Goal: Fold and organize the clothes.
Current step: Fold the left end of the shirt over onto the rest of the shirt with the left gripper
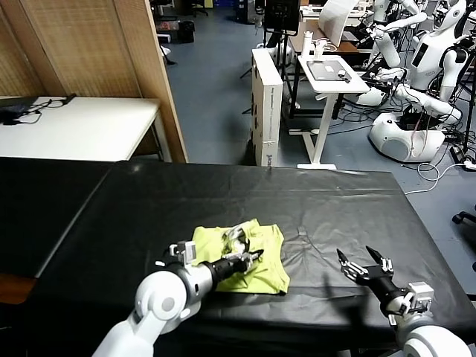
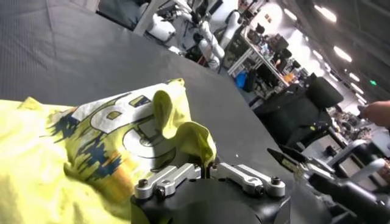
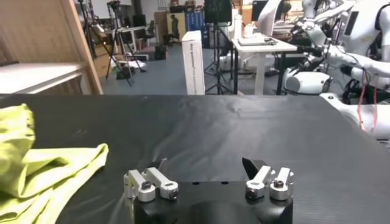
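A black, slightly wrinkled tabletop [image 1: 312,201] fills the near scene. A crumpled lime-green T-shirt [image 1: 260,256] lies on it, near the front edge, left of centre.

Even, bright indoor light from overhead: in the left wrist view, rows of ceiling lights [image 2: 332,52] glare white and wash out the far room. The black table cover [image 1: 312,201] gives soft pale sheen along its creases. Shadows are weak, a faint dark patch beneath the right gripper [image 1: 364,264]. The lime T-shirt [image 1: 256,260] is vivid, its near folds [image 2: 36,170] soft and out of focus. Straight lines bow near wrist view edges. The head view background is sharp
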Motion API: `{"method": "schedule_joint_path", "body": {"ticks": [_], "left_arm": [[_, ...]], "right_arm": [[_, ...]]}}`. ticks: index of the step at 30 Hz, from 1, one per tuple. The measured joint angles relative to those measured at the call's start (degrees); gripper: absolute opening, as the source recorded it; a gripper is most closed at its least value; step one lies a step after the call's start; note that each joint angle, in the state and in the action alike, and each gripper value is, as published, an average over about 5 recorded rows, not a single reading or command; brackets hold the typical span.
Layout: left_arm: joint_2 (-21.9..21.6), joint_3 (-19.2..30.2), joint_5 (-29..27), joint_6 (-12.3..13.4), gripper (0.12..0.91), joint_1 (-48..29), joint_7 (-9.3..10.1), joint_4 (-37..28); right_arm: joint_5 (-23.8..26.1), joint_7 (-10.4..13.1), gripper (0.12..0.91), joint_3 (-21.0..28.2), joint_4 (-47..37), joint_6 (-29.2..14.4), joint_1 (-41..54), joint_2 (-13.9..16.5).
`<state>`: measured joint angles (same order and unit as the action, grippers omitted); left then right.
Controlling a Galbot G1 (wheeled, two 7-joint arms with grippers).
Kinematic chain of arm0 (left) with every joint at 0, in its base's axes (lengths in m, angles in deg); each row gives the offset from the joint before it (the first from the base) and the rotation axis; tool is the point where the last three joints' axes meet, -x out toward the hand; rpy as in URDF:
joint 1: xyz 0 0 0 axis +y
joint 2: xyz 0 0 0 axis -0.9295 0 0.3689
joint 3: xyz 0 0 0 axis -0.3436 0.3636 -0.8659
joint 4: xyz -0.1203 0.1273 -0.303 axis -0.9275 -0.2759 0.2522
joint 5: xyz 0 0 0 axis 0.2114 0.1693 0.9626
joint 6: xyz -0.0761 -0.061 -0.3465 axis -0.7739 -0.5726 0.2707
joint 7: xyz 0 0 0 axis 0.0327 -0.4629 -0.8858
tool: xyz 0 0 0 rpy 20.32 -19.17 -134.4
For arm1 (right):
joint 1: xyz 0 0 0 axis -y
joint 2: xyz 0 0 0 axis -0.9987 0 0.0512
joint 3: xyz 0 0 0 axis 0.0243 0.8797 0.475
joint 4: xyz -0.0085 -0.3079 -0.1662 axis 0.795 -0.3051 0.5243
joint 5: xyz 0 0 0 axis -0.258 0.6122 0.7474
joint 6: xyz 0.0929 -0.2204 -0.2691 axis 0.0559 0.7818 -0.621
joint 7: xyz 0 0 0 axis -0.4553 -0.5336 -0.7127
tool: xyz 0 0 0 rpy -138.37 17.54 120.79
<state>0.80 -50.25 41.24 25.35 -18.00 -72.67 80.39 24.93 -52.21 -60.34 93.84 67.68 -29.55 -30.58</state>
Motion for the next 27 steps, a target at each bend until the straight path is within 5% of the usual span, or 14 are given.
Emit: {"method": "schedule_joint_path", "body": {"ticks": [11, 20, 27], "left_arm": [[2.86, -1.27, 1.31, 0.0, 0.839, 0.85, 2.03, 2.56], [0.76, -8.47, 1.14, 0.0, 0.907, 3.38, 1.93, 6.67], [-0.83, -13.21, -3.77, 0.0, 0.907, 6.23, 1.35, 7.95]], "right_arm": [[0.15, -1.25, 0.907, 4.21, -0.91, -0.41, 2.94, 4.83], [-0.9, -2.97, 0.907, 14.44, 0.2, -0.83, 8.54, 14.59], [4.09, -3.36, 0.907, 26.15, -2.76, -0.68, 19.06, 16.01]]}}
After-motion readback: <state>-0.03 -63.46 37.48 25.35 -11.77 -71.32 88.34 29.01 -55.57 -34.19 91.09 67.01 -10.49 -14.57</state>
